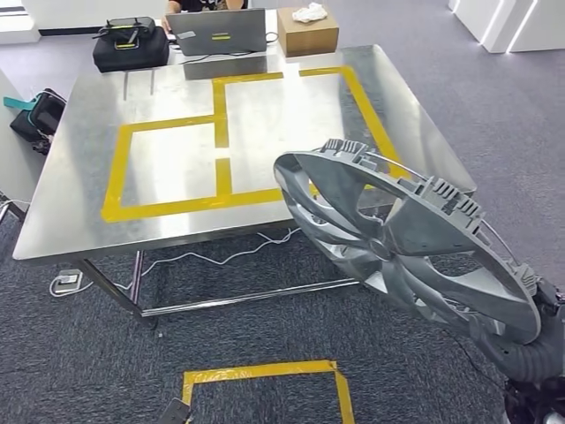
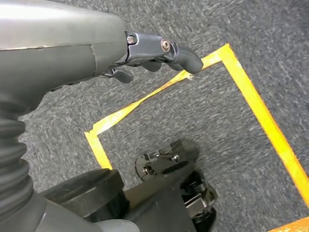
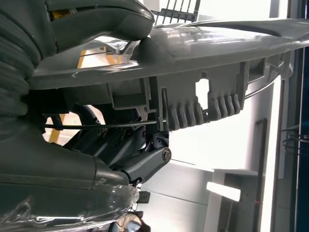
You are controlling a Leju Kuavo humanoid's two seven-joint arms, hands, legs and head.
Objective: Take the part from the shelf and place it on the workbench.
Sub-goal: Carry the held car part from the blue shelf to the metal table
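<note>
The right hand [image 3: 138,159] grips the part, a grey wheel cover [image 1: 406,238], by its rim: in the right wrist view the thumb lies over the rim's top face and dark fingers curl under the ribbed clips. In the head view the cover hangs tilted at about four o'clock, out over the carpet, its far edge overlapping the near right corner of the steel worktop [image 1: 79,203]. It is not yet resting on anything.

The left hand [image 2: 160,53] holds nothing, its fingers loosely bent over the grey carpet and a yellow floor marking [image 2: 153,94].

The step in hand, as I judge it, is carrying the cover forward to set it down. The worktop carries yellow tape boxes [image 1: 220,141] towards eleven and twelve o'clock from the cover (the larger right-hand box looks the likelier target, though the task does not say). To do this well, bring the cover in towards eleven o'clock, level it so the rim meets the steel flat, and lower it slowly; a tilted landing on polished metal could let it skid. Only loosen the grip once the rim sits all round.

A laptop [image 1: 216,31], a black bag [image 1: 130,44] and a cardboard box [image 1: 306,31] stand at the far edge, well apart from the tape boxes.
</note>
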